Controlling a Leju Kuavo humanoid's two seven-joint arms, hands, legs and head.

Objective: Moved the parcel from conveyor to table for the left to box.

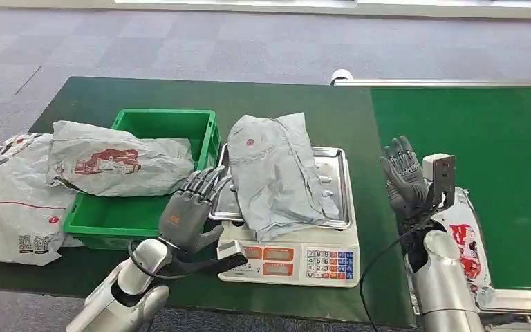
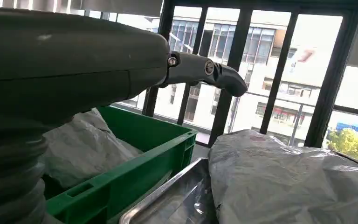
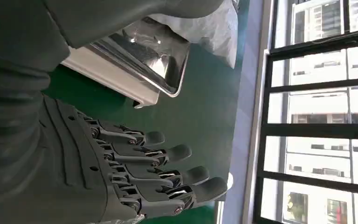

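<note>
While the left hand (image 1: 188, 211) hovers spread, the right hand (image 1: 406, 176) stands upright, empty.

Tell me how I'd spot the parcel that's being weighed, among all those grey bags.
Find the white scale with coloured keys at the green table's near edge. The parcel lies on its steel tray. Unlike the bag across the green crate, its only red marking is one small red dot.

Silver arms, rounded joints. Left hand (image 1: 188, 216): grey shell, small orange mark on the back, dark fingers (image 1: 204, 181). Right hand (image 1: 406, 178): dark grey, ribbed. Black cables loop at both wrists.
</note>
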